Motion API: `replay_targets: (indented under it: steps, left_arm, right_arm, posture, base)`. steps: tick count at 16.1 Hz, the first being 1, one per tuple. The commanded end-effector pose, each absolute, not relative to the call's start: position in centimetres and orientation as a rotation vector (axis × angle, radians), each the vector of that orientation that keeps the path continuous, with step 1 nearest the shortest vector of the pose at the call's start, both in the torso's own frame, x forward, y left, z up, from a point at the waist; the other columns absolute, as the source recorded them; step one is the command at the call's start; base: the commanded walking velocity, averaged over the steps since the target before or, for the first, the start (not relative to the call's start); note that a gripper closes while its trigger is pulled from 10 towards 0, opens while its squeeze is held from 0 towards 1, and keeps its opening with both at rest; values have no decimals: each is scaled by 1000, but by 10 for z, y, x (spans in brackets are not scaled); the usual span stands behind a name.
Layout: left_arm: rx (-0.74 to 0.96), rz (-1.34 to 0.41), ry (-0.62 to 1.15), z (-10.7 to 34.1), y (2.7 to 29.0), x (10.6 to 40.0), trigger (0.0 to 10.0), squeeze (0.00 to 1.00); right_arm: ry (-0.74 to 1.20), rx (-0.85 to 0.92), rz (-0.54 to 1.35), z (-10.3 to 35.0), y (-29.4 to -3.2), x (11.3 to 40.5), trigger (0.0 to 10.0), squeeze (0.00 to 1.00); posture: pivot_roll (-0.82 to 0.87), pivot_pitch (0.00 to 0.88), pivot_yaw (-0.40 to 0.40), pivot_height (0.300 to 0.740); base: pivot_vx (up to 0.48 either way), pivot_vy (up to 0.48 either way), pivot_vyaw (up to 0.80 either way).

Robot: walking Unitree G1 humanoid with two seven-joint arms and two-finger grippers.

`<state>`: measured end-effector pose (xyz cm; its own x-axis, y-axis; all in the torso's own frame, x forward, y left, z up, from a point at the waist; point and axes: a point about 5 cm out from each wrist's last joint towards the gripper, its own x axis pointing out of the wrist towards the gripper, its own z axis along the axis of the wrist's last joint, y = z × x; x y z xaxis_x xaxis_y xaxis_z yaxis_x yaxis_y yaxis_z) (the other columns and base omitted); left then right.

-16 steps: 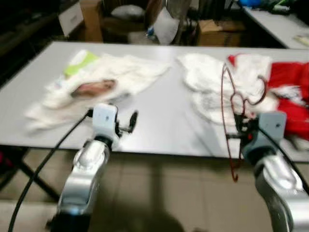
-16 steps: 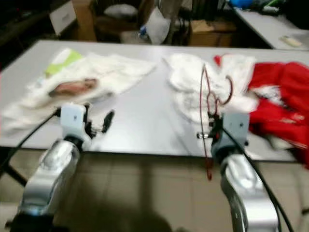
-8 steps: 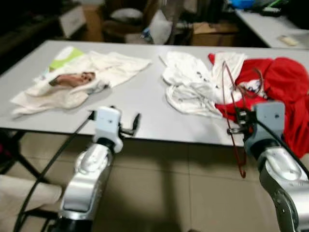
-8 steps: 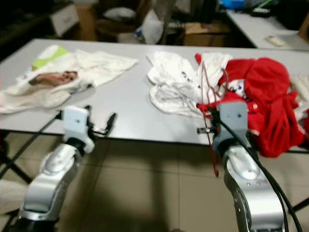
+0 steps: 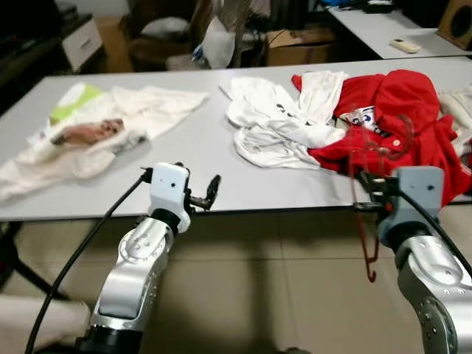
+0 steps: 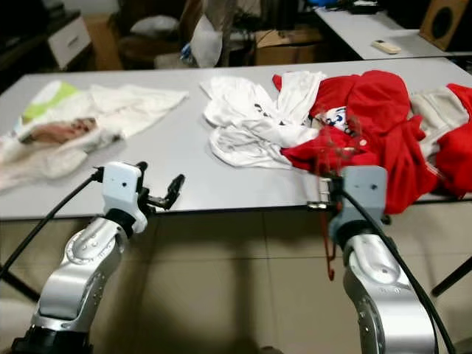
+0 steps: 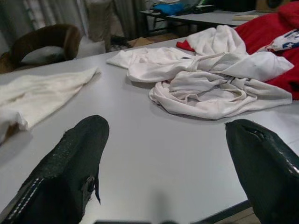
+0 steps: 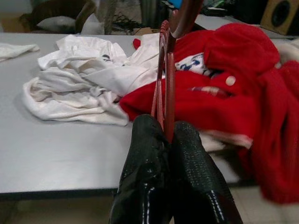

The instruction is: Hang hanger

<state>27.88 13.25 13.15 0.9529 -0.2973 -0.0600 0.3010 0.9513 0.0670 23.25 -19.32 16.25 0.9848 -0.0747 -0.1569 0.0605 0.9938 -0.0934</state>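
Observation:
A thin dark-red wire hanger (image 5: pixel 363 221) stands upright in my right gripper (image 5: pixel 366 193), which is shut on it at the table's front edge; its lower end hangs below the tabletop. In the right wrist view the hanger (image 8: pixel 166 70) rises from between the pressed black fingers (image 8: pixel 149 172). Behind it lies a heap of red clothes (image 5: pixel 391 118). My left gripper (image 5: pixel 210 193) hovers open at the front edge of the grey table (image 5: pixel 199 158), its fingers (image 7: pixel 70 163) wide apart with nothing between them.
A crumpled white garment (image 5: pixel 273 125) lies mid-table, and a cream cloth with a printed picture (image 5: pixel 96 136) lies at the left. Boxes and bags (image 5: pixel 221 37) stand on the floor behind the table. A second table (image 5: pixel 376 18) stands at the back right. Tiled floor lies below.
The whole view has shifted, so the camera moved; the clothes now sit further left in view. The right gripper still holds the hanger, and the left gripper stays open.

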Motion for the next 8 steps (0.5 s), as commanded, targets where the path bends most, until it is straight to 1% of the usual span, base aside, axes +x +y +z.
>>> replay_targets:
  steps: [1,2,3,4,6,7,8]
  left_arm:
    - [86,-292,47,133,139,281,10000,0]
    - [83,-292,47,132,139,282,10000,0]
    - [75,-289,45,133,141,283,10000,0]
    - [83,-287,40,133,141,284,10000,0]
    - [98,-304,53,131,136,286,10000,0]
    - [93,-303,53,131,135,286,10000,0]
    - [87,-303,52,131,135,285,10000,0]
  right_arm:
    - [160,-64,-19,158,-185,232,10000,0]
    - [159,-64,-20,158,-184,231,10000,0]
    - [146,-64,4,158,-182,230,10000,0]
    - [138,-48,-4,159,-181,228,10000,0]
    - [152,-63,-56,154,-187,225,10000,0]
    - [155,-22,-48,152,-188,224,10000,0]
    - [154,-15,-56,152,-189,224,10000,0]
  posture:
    - [-135,0,76,740]
    - [-135,0,76,740]
    - [-140,0,83,740]
    - [-142,0,86,740]
    - [-137,0,97,740]
    - [-132,3,104,740]
    - [-130,5,105,740]
  base:
    - [0,480,-413]
    - [0,480,-400]
    - [0,480,0]
    - [0,0,0]
    - [0,-480,0]
    - [0,-480,0]
    - [0,0,0]
